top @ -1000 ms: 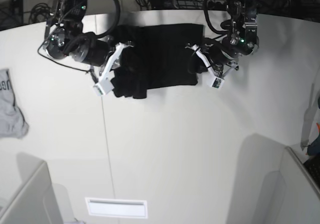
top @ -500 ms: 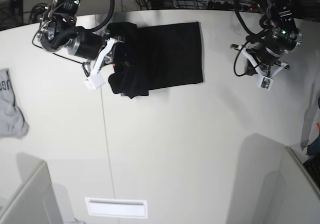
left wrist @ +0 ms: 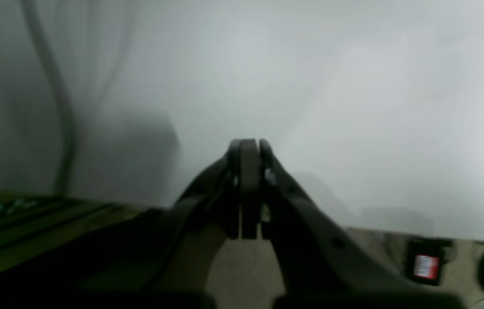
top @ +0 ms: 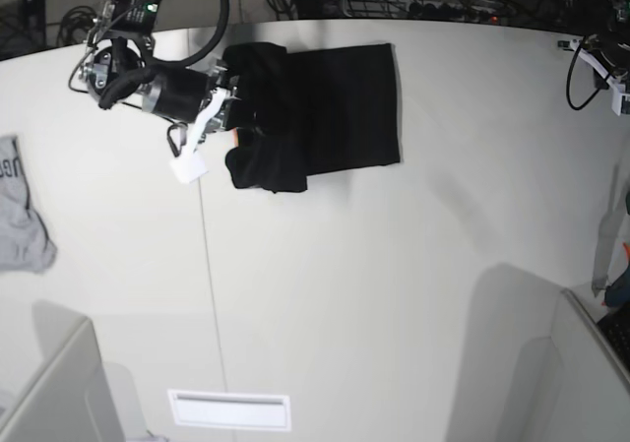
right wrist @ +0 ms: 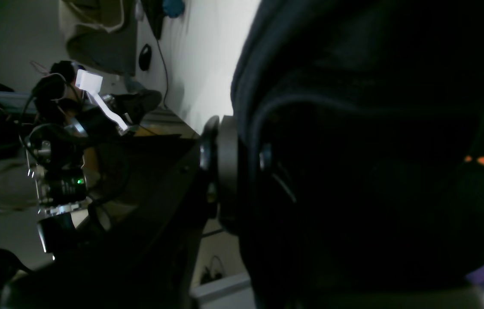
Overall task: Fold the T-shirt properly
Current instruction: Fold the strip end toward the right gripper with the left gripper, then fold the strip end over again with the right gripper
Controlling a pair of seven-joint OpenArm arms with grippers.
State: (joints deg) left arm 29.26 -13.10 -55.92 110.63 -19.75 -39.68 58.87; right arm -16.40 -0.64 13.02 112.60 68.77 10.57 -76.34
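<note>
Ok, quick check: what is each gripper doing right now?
Left gripper: shut, holding nothing, off at the table's edge.
Right gripper: shut on the T-shirt, pinching a fold at its side.

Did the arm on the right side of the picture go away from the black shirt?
Yes. The left claw was beside the T-shirt a second ago; now it sits at the far right edge of the table, well clear of the cloth.

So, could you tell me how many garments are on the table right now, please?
2. The black T-shirt lies at the table's far edge, pinched by the right gripper. A grey garment sits at the base view's left edge, partly cut off, so more could lie out of frame.
</note>
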